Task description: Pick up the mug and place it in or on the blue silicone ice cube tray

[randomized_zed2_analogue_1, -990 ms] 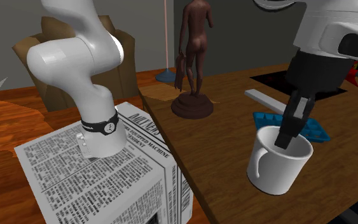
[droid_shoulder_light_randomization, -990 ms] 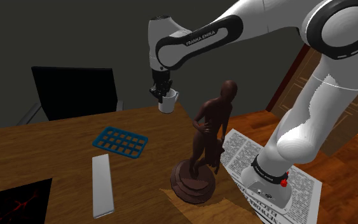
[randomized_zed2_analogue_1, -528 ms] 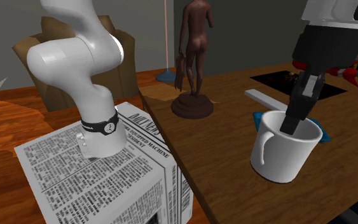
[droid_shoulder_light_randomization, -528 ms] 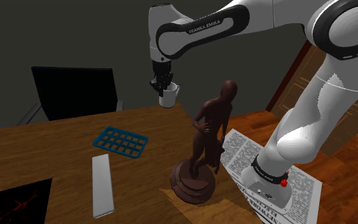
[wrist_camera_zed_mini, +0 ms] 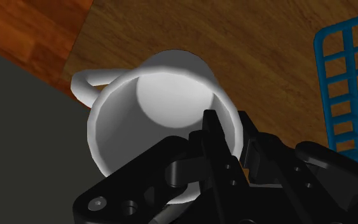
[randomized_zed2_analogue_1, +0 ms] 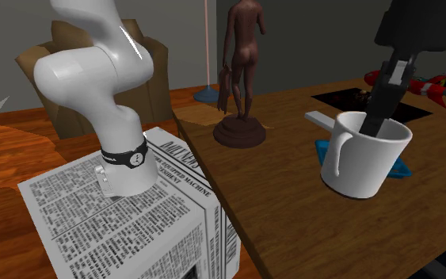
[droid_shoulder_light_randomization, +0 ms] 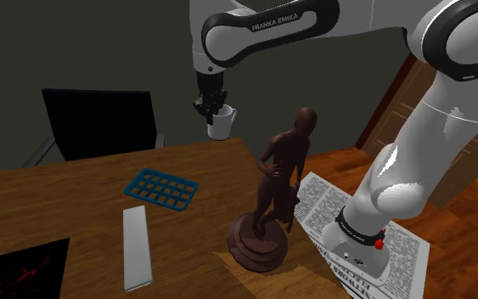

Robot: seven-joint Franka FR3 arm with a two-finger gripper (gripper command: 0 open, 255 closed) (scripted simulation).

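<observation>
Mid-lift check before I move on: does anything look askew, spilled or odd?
Nothing stands out. The gripper clasps the white mug by its wall, clear of the table; the blue tray lies flat and the brown statue stands upright.

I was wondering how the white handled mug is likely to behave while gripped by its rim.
The white handled mug looks rigid, so its wall probably won't flex under the black gripper. Pinched at one side of its rim, it may tilt or swing in transit. Its smooth-looking surface could slip.
</observation>
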